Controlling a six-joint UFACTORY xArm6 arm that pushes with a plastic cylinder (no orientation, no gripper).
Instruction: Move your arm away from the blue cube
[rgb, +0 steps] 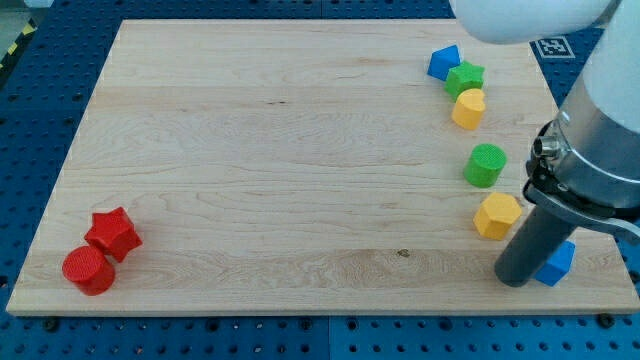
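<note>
A blue cube (558, 264) lies near the board's bottom right corner, partly hidden behind my dark rod. My tip (513, 279) rests on the board right against the cube's left side. A yellow hexagonal block (496, 216) sits just above and left of the tip. A green cylinder (485, 165) stands above that.
At the top right, a blue block (443, 62), a green star (465, 77) and a yellow heart (468, 108) lie in a tight chain. At the bottom left, a red star (113, 233) touches a red cylinder (88, 270). The wooden board's (280, 160) right edge is close to the cube.
</note>
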